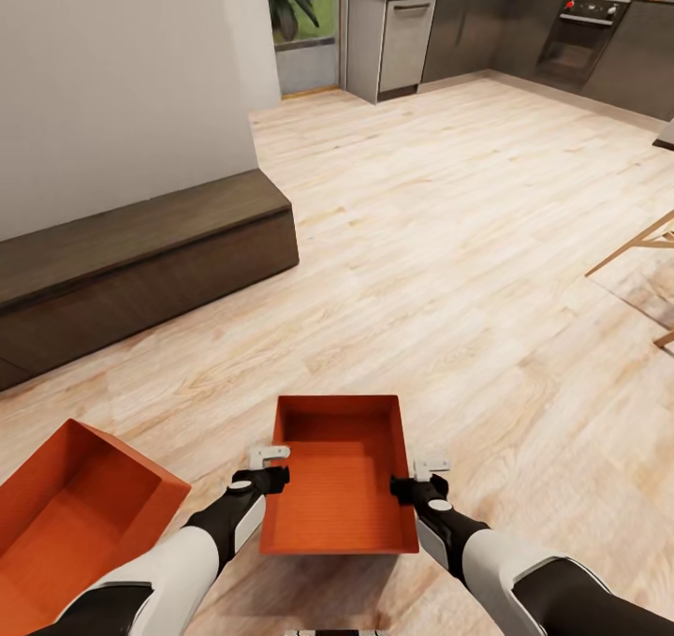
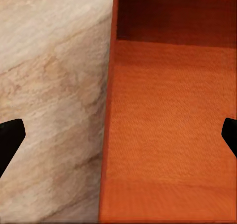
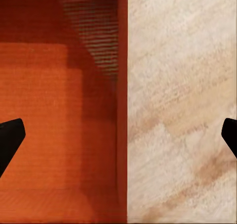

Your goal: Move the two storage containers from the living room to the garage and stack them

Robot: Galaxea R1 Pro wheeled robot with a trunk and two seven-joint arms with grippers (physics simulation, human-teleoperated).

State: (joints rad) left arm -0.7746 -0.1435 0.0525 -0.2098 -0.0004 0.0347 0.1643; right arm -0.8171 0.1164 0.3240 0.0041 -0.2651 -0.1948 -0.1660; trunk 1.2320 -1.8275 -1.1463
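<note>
1. Between my two arms, low in the head view, one storage container sits level above the light wood plank floor, its open top facing up.
2. It is an orange-red rectangular bin with thin walls and no lid; the inside bottom has a fine ribbed texture and the far end wall lies in darker shadow.
3. My left gripper is at the bin's left long wall, and my right gripper is at the right long wall.
4. From the left wrist view, the two dark fingertips stand spread wide, one over the wood planks and one over the bin's interior, with the wall running between them.
5. From the right wrist view the same holds: fingertips spread apart, straddling the right wall; I cannot tell whether either pair actually touches the wall.
6. A second storage container, same colour and shape, lies tilted at the lower left, beside my left arm.
7. Further off are a dark wooden bench along a white wall and grey kitchen cabinets with an oven.
</note>
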